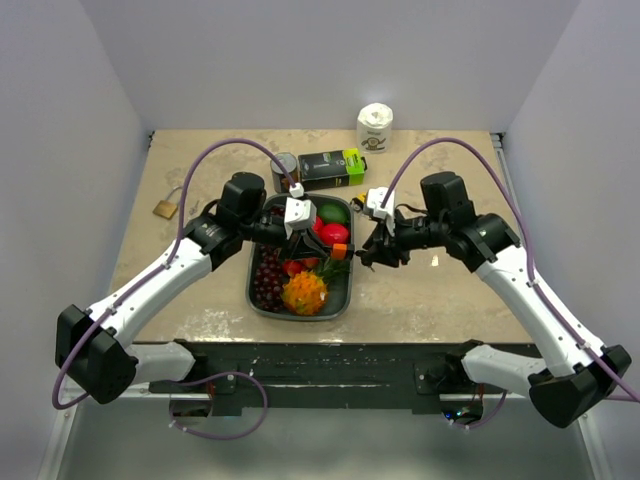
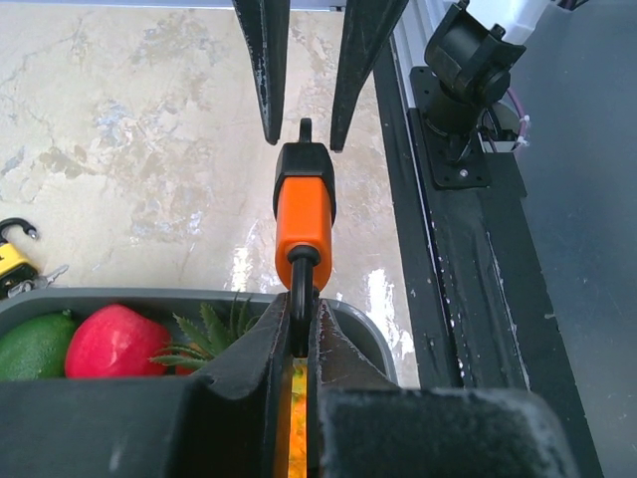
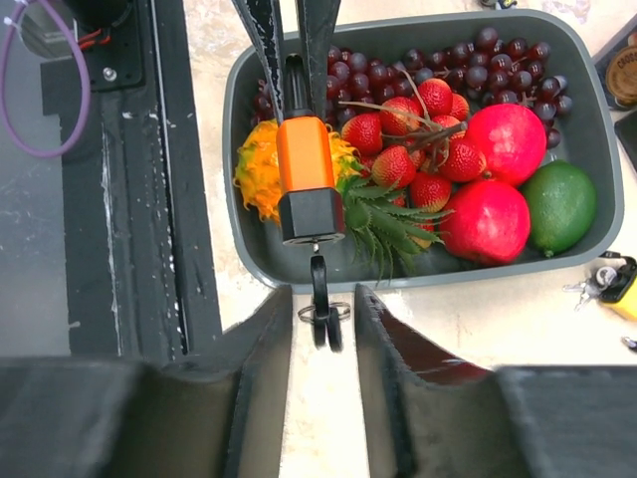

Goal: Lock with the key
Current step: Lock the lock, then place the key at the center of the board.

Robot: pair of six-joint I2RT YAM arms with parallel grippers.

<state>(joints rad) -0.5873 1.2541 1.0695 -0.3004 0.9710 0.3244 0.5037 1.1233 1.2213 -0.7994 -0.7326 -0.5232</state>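
While the left gripper (image 2: 299, 309) pinches the black shackle (image 2: 302, 289) of an orange padlock (image 3: 305, 164), its fingers pressed together on the thin loop, the lock hangs in the air at mid-bench, over the right-hand rim of a grey tray (image 3: 498, 267). A black key (image 3: 319, 284) with a small wire ring sticks out of the lock's black end, pointing towards the right arm. The right gripper (image 3: 323, 299) faces it head-on, its fingers spread either side of the key with a gap showing on both sides; they do not touch it.

The tray holds grapes (image 3: 448, 60), strawberries (image 3: 398, 164), two round red fruits, a green one and a spiky yellow-orange fruit (image 3: 257, 174) under the lock. A yellow padlock (image 3: 622, 284) with keys lies on the bench (image 1: 450, 300) just beside the tray's far right corner. A brass padlock (image 1: 166, 207) sits near the left edge, well apart. Towards the far edge stand a can (image 1: 284, 170), a black-and-green box (image 1: 330, 167) and a white roll (image 1: 375, 127).
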